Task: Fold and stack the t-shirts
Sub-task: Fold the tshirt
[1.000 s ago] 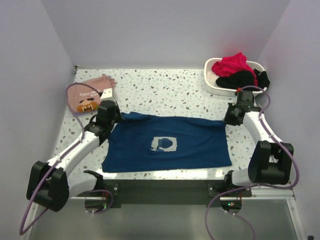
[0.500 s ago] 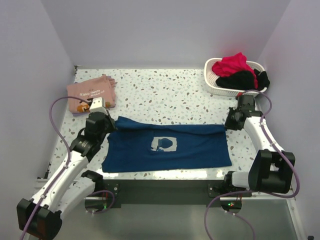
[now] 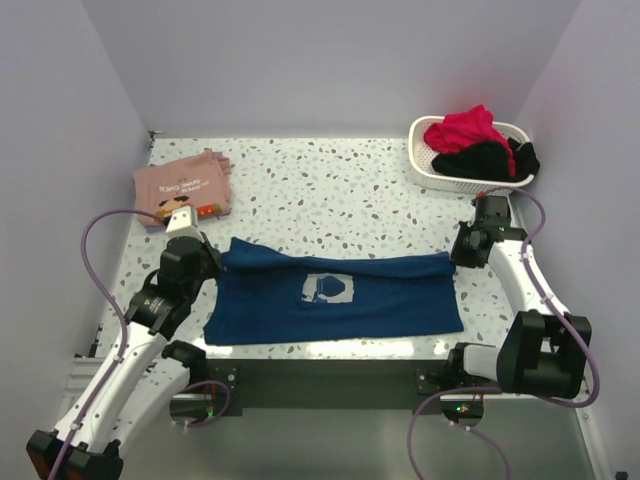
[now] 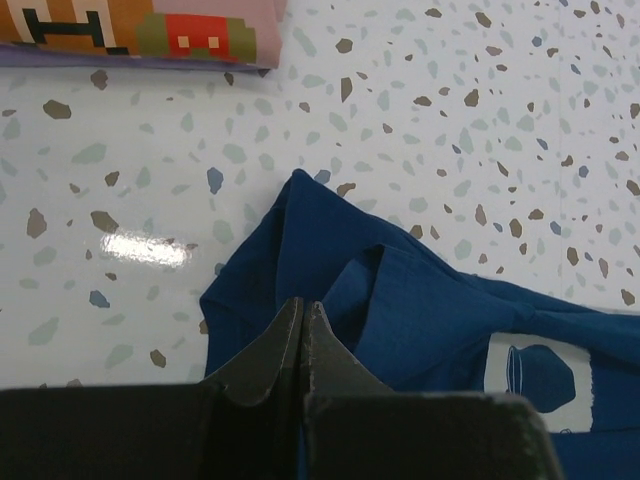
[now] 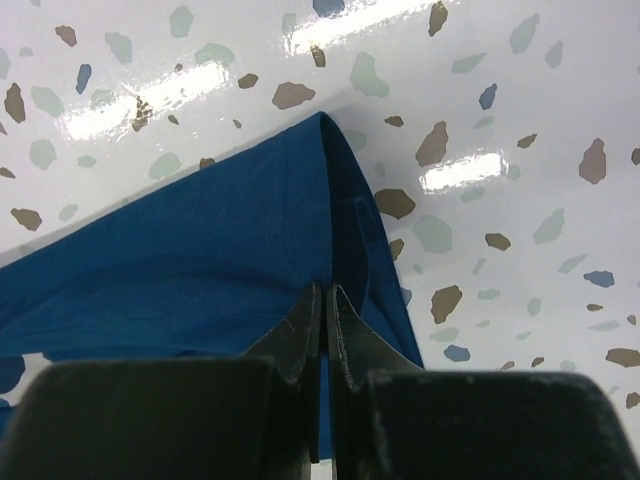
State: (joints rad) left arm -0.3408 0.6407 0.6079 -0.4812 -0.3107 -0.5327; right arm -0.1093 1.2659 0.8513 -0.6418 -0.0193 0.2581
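Observation:
A dark blue t-shirt [image 3: 390, 300] with a pale square print [image 3: 328, 288] lies spread across the near middle of the table, its far edge doubled over toward me. My left gripper [image 3: 212, 262] is shut on the shirt's far left corner. In the left wrist view the blue cloth [image 4: 420, 310] bunches just past the closed tips [image 4: 303, 305]. My right gripper [image 3: 460, 252] is shut on the far right corner, with blue cloth [image 5: 200, 250] pinched between its fingers [image 5: 325, 290]. A folded salmon-pink t-shirt [image 3: 183, 187] rests at the far left, and its print edge [image 4: 140, 25] shows in the left wrist view.
A white basket [image 3: 425, 165] holding red and black clothes stands at the far right corner. Purple walls close in the speckled table [image 3: 330, 190] on the left, back and right. Purple cables loop beside both arms.
Both grippers have drawn the blue shirt's far edge toward the near side, so the shirt now spans less from back to front. The left arm has swung toward the near side and slightly left.

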